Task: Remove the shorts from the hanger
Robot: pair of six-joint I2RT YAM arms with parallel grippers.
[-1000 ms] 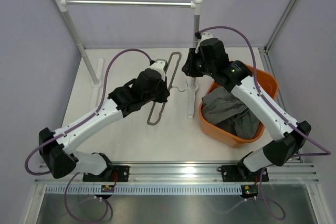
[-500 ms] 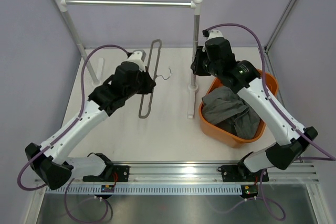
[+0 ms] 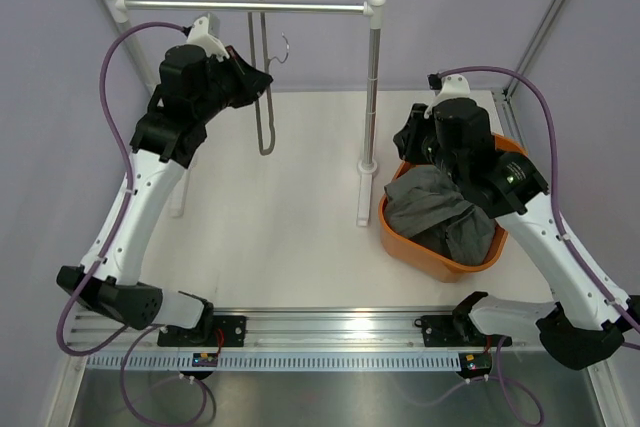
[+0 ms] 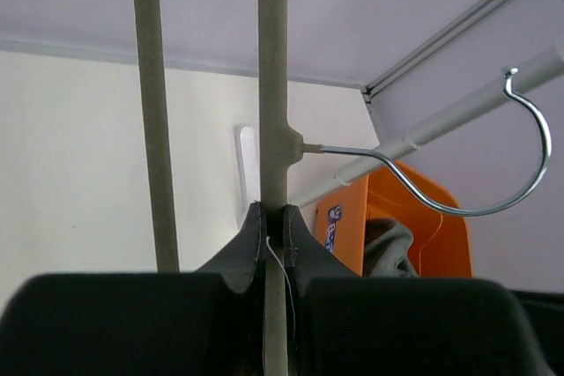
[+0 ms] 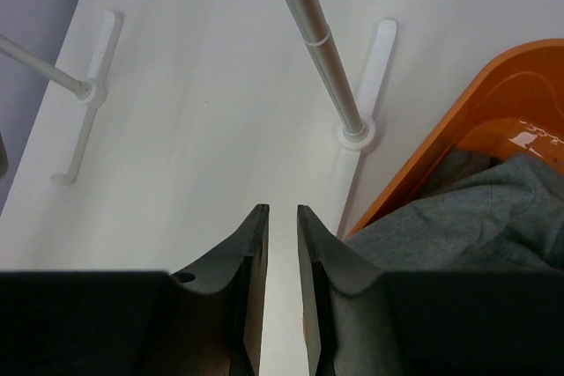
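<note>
The hanger (image 3: 262, 77), a thin grey wire loop with a small hook (image 3: 285, 50), hangs upright and bare just behind the silver rail (image 3: 310, 8). My left gripper (image 3: 258, 85) is raised and shut on one of its long bars. In the left wrist view the bar (image 4: 273, 85) runs up from between the fingers of the left gripper (image 4: 274, 216), and the hook (image 4: 493, 191) curves right. The grey shorts (image 3: 440, 212) lie in the orange basket (image 3: 510, 152). My right gripper (image 3: 408, 137) hovers by the basket's far left rim. Its jaws (image 5: 278, 210) are slightly apart and empty.
The rail stands on two posts with white feet, the right post (image 3: 372, 87) just left of the basket and the left post (image 3: 150, 77) beside my left arm. The right wrist view shows the post (image 5: 317, 41), its foot (image 5: 357, 134), the basket rim (image 5: 493, 85) and the shorts (image 5: 493, 209).
My left gripper has lifted the hanger from low over the table up and left to the rail. My right gripper has moved right and back to the basket's edge.
</note>
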